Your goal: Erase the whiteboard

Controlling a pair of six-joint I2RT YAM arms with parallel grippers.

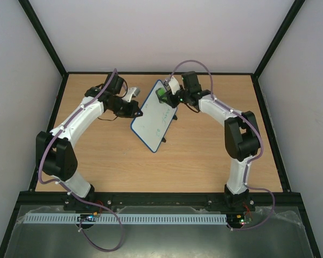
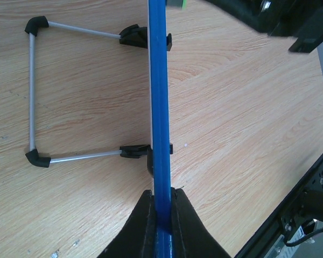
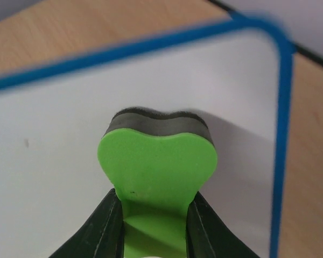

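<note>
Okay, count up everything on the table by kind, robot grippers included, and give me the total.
grippers: 2 (left gripper, right gripper)
whiteboard: 1
eraser: 1
total: 4

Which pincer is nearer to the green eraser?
Right. The right pincer holds the eraser; the left pincer grips the whiteboard edge, apart from it.

Whiteboard [image 1: 155, 119] standing mid-table [image 1: 204, 156], wire stand [image 2: 32, 91] lying behind it, left gripper [image 2: 161, 226] pinching its left edge, eraser [image 3: 157, 161] in the right gripper [image 3: 153, 215] pressing against its far corner.
</note>
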